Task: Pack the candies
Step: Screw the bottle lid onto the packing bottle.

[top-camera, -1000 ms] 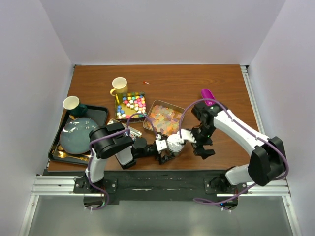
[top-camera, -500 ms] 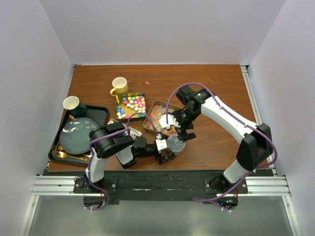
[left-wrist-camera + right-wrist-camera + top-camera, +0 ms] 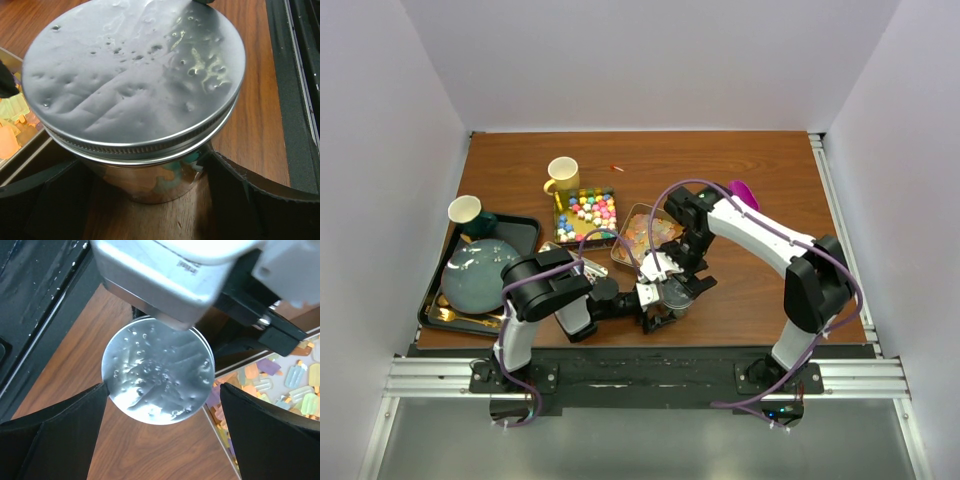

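My left gripper (image 3: 145, 172) is clenched on a jar (image 3: 150, 187), its black fingers (image 3: 235, 195) pressing the clear, rounded glass body from both sides. The jar stands upright on the wood-grain table (image 3: 150, 450). Its round metal lid (image 3: 130, 75) is dull silver, dimpled and dented all over, with a fine ribbed band around the rim. Something orange and greenish shows through the glass, but I cannot tell what it is. My right gripper (image 3: 163, 386) hangs directly above the lid, released, with its wide dark pads well apart on either side of it and not touching it. A small printed label (image 3: 187, 267) sits on the left gripper's silver housing; the writing is too small for me to read. As for the candies, the pieces (image 3: 295, 385) are translucent, ice-lolly shaped, pale orange, pink and yellow, lying in a shallow metal tray (image 3: 623, 232) just beside the jar. The small stars, glossy and multicoloured, partly fill a square dark-rimmed tray farther back.
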Controlling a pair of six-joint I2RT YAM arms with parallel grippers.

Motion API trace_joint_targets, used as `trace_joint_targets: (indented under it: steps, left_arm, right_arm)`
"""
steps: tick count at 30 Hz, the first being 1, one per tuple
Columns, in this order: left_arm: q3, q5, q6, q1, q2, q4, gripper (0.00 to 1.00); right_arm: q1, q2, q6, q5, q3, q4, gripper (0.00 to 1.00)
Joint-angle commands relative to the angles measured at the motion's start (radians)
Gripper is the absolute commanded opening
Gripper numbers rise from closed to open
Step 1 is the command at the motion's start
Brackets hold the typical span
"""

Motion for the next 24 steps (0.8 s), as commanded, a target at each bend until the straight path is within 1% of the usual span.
trace_joint_targets:
  steps: [1,6,10,13,16,17,19,20,22,23,24]
  left_arm:
    - [-0.014,-0.018,0.033,0.012,0.013,-0.085,0.0]
    - [-0.01,-0.015,0.028,0.018,0.017,-0.087,0.0]
    - [-0.007,-0.009,0.025,0.02,0.02,-0.09,0.0]
    - [-0.006,-0.009,0.025,0.02,0.02,-0.093,0.0]
    - [-0.006,-0.009,0.024,0.018,0.02,-0.095,0.0]
    - [-0.004,-0.009,0.024,0.02,0.02,-0.095,0.0]
    - [-0.006,-0.012,0.024,0.02,0.019,-0.095,0.0]
    - [-0.003,-0.013,0.022,0.02,0.02,-0.096,0.0]
    - [-0.003,-0.016,0.021,0.02,0.02,-0.099,0.0]
    - [-0.003,-0.019,0.018,0.02,0.019,-0.099,0.0]
    - [-0.003,-0.024,0.018,0.018,0.019,-0.099,0.0]
  right_arm:
    - [0.011,-0.036,-0.04,-0.006,-0.045,0.057,0.99]
    - [0.011,-0.036,-0.054,-0.014,-0.046,0.021,0.98]
    - [0.012,-0.044,-0.036,-0.017,-0.055,0.02,0.96]
    - [0.015,-0.061,0.003,-0.017,-0.082,0.056,0.93]
    - [0.015,-0.085,0.087,-0.003,-0.124,0.133,0.89]
    - [0.017,-0.096,0.157,0.009,-0.14,0.185,0.85]
    - [0.015,-0.121,0.278,0.026,-0.201,0.263,0.82]
    - [0.015,-0.149,0.384,0.034,-0.223,0.317,0.81]
    - [0.017,-0.177,0.511,0.066,-0.279,0.374,0.78]
    - [0.017,-0.203,0.646,0.084,-0.296,0.43,0.77]
    - [0.017,-0.217,0.703,0.115,-0.312,0.449,0.76]
